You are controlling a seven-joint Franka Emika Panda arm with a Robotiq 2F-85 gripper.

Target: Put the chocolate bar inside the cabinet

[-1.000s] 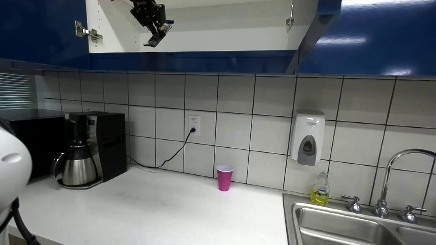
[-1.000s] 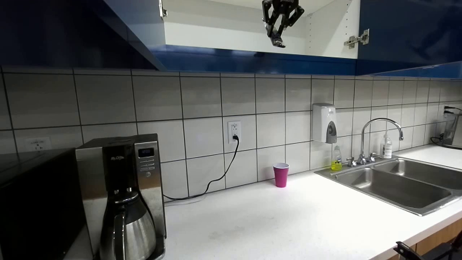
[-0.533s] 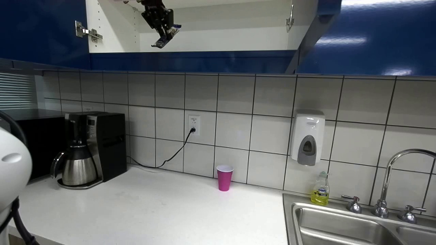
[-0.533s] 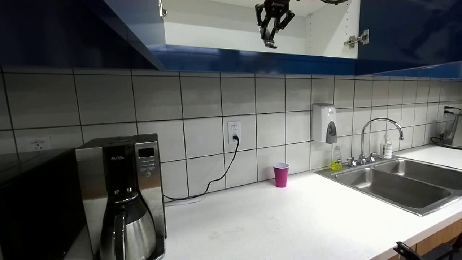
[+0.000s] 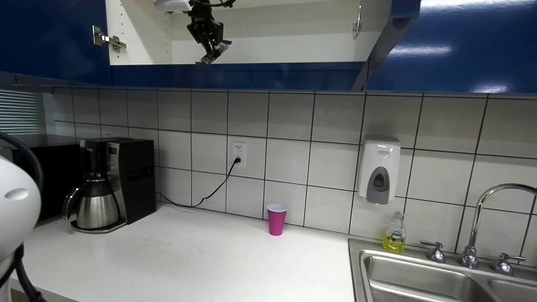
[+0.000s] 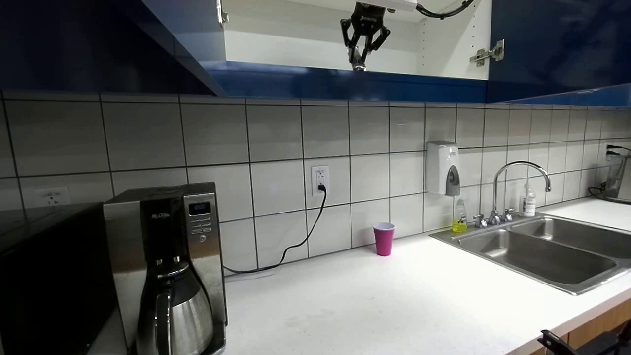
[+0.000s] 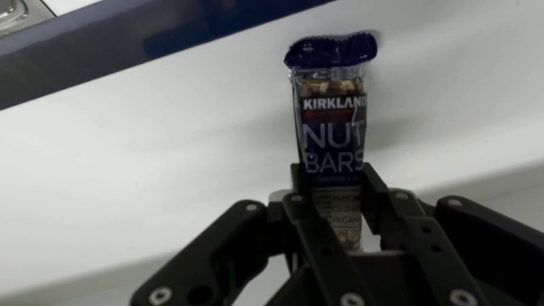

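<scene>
fingers [image 7: 376, 194] are gripping the nut bar [image 7: 333, 136], sinking toward four o'clock inside the cabinet [image 5: 272, 75] in an exterior view, probably nearing release.

Looks glossy on the blue cabinet [image 5: 235, 75]; like crinkled plastic film on the bar [image 7: 333, 131]; matt on the gripper [image 7: 333, 178]; metallic and polished on the faucet [image 5: 475, 226] near the back edge of the counter [image 5: 188, 260].

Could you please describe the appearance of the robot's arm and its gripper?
The Franka Panda arm has a rounded, white shell, with black cables running outside it. The Robotiq gripper is black and angular, with jointed links and silvery screw heads; its pale marking is too small to read.
</scene>
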